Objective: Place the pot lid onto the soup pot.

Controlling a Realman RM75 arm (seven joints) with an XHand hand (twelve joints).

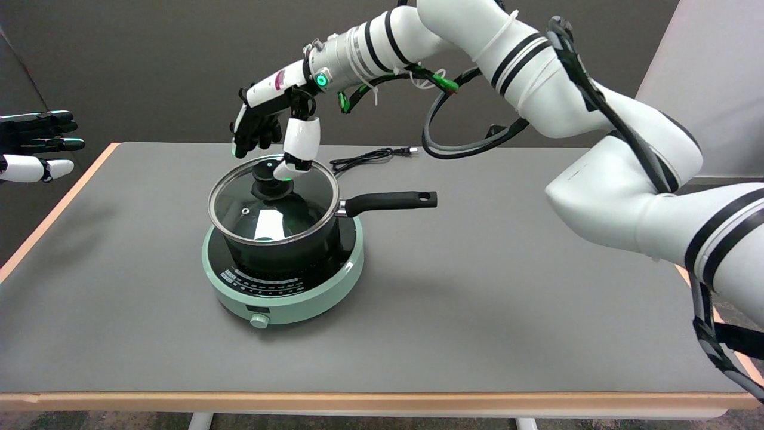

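Observation:
The black soup pot (301, 251) stands on a mint-green induction cooker (337, 280) left of the table's middle, its long black handle (391, 201) pointing right. The glass pot lid (304, 200) with a steel rim lies on the pot's mouth, its black knob (267, 174) on top. My right hand (271, 140) hovers just above the knob, reaching in from the upper right. Its dark fingers (250, 134) hang spread over the lid's far edge, clear of the knob. The white thumb tip (286, 170) rests against the knob's right side. Nothing is gripped between them.
A black power cable (370, 157) lies on the grey table (507, 286) behind the pot. The idle left hand (36, 146) hangs in the air at the far left. The cooker's dial (259, 321) faces the near edge.

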